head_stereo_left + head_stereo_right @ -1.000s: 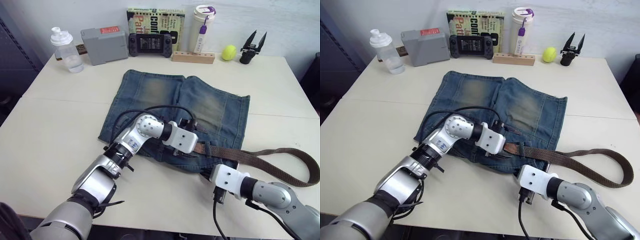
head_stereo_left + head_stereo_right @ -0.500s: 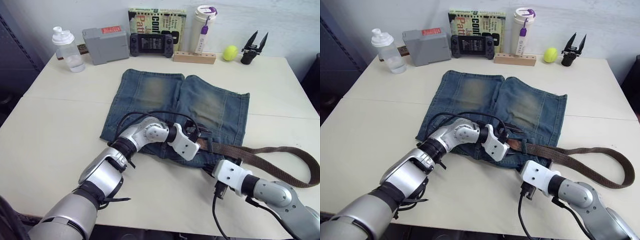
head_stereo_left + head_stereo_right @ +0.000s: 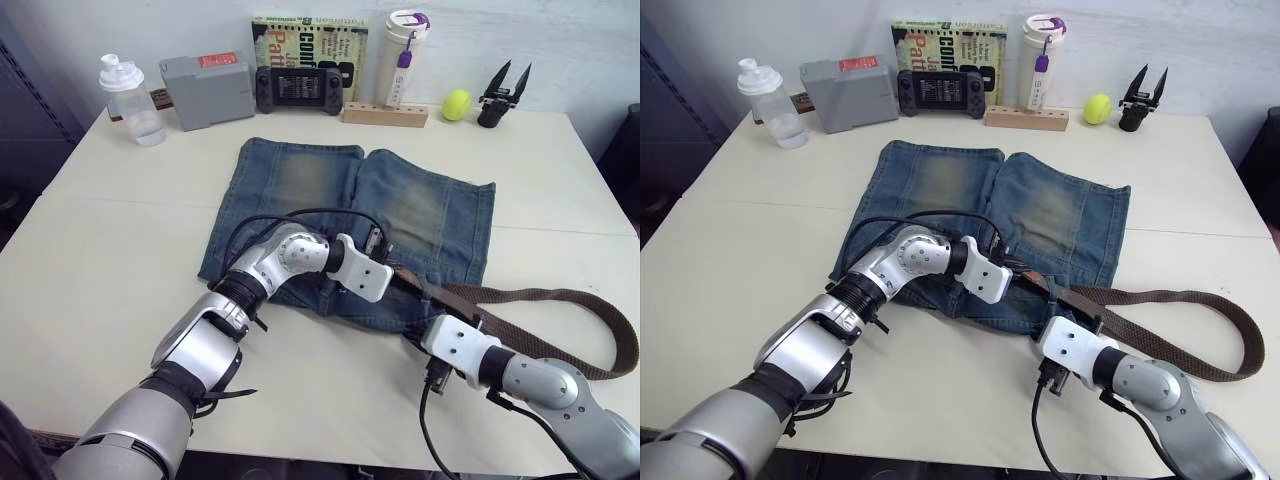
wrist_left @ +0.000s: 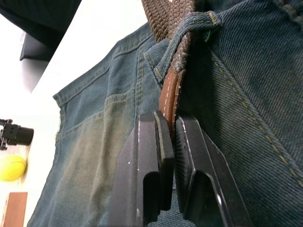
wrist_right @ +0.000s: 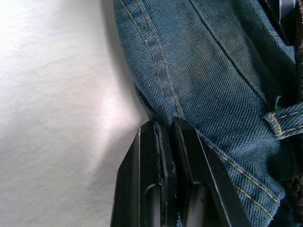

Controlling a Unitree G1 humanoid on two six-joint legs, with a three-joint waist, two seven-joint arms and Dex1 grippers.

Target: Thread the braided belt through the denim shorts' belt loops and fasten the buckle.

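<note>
The braided belt lay with its long axis running along the near waistband of the denim shorts, its free length looping out over the table on our right, well clear of the cloth. In the left wrist view we saw its smooth leather tip already through one of the belt loops and pinched edge-on between our left gripper's fingers, which were closed tight on it. So the tip lay straight ahead of the left fingers, and the strap trailed back through the loop towards our right side. We judged that the coming pull should follow that same line, along the waistband towards our left, because a sideways drag would twist the loop.

Our right gripper was clamped on the folded edge of the shorts at the near right corner, just beside the point where the belt leaves the cloth. It was the nearer arm to the slack, the left the nearer to the next loop. We could not make out the buckle
</note>
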